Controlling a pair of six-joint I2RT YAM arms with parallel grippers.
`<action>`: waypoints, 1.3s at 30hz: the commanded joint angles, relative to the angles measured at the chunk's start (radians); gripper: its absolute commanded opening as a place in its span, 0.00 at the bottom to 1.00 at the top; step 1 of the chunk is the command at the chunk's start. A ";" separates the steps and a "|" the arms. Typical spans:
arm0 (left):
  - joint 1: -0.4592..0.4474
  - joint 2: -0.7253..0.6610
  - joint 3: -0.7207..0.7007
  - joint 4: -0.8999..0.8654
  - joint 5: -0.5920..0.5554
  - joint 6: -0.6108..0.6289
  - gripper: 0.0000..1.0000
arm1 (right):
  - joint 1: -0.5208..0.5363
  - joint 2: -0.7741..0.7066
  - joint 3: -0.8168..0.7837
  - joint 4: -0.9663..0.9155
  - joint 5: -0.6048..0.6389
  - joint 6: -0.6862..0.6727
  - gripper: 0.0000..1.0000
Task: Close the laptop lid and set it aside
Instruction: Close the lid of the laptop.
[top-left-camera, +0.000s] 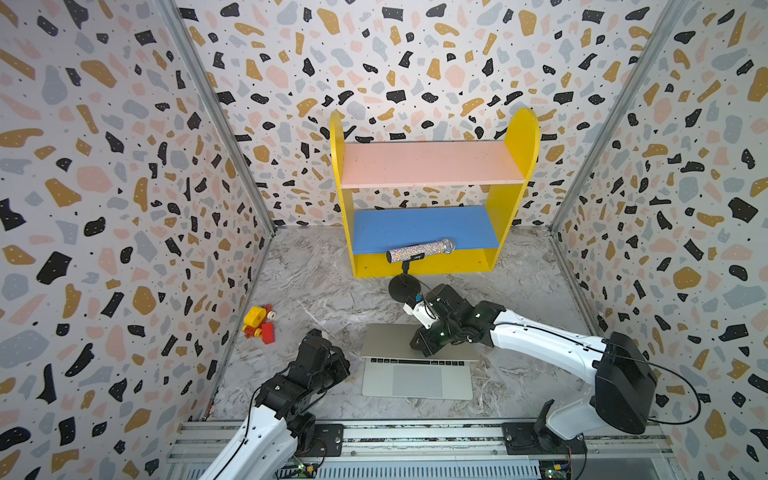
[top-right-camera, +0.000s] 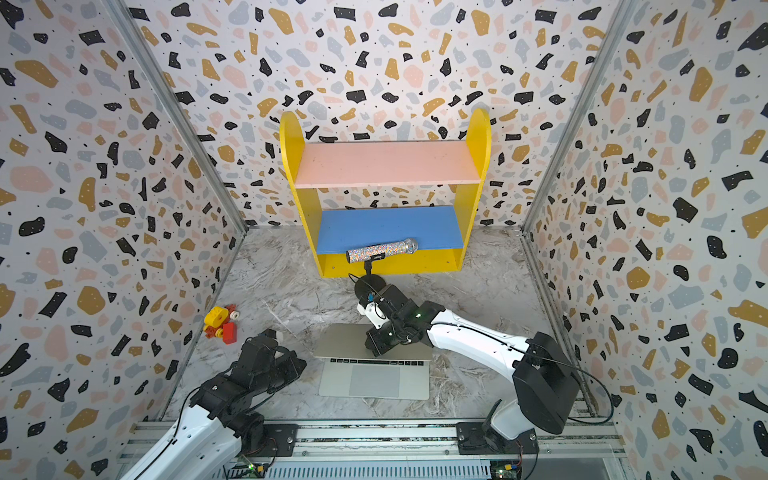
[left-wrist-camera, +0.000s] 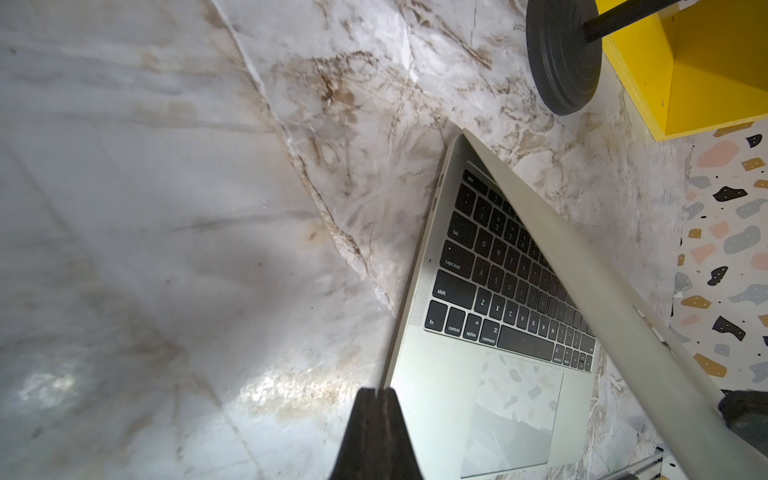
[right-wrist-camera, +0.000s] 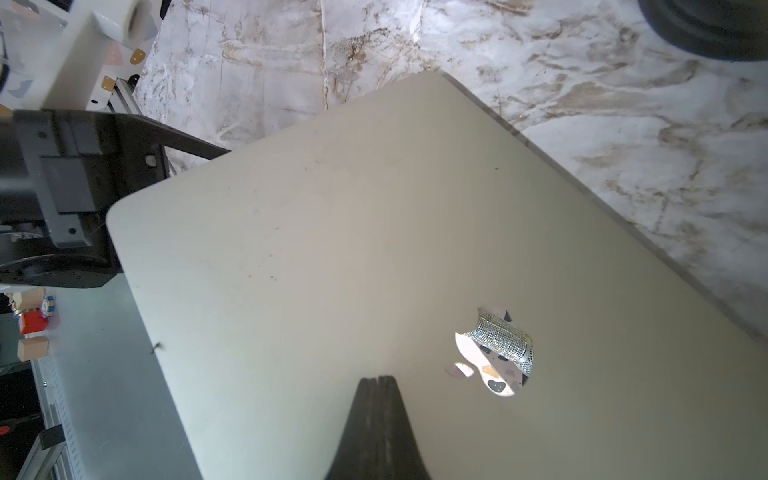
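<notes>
Quick count: one laptop (top-left-camera: 417, 380), one yellow shelf unit (top-left-camera: 514, 195) with two boards (pink shelf (top-left-camera: 428, 164), blue shelf (top-left-camera: 419, 226)), one glittery microphone (top-left-camera: 419, 250), one black stand (top-left-camera: 399, 289), one block-built toy (top-left-camera: 259, 323) at centre-left, and two grippers: left gripper (left-wrist-camera: 376, 392), right gripper (right-wrist-camera: 378, 380).

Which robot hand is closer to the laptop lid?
Right. The right gripper, shut, is at the silver back of the laptop lid; the left gripper, also shut, hangs over the marble table beside the laptop.
</notes>
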 joint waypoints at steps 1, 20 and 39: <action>-0.002 -0.007 0.030 -0.006 -0.016 0.020 0.04 | 0.022 0.012 -0.022 -0.044 -0.017 0.007 0.00; -0.003 -0.007 0.032 -0.005 -0.017 0.019 0.04 | 0.046 0.042 -0.059 -0.015 -0.020 0.021 0.00; -0.001 0.017 0.045 0.011 -0.013 0.022 0.05 | 0.060 0.090 -0.102 0.024 -0.029 0.031 0.00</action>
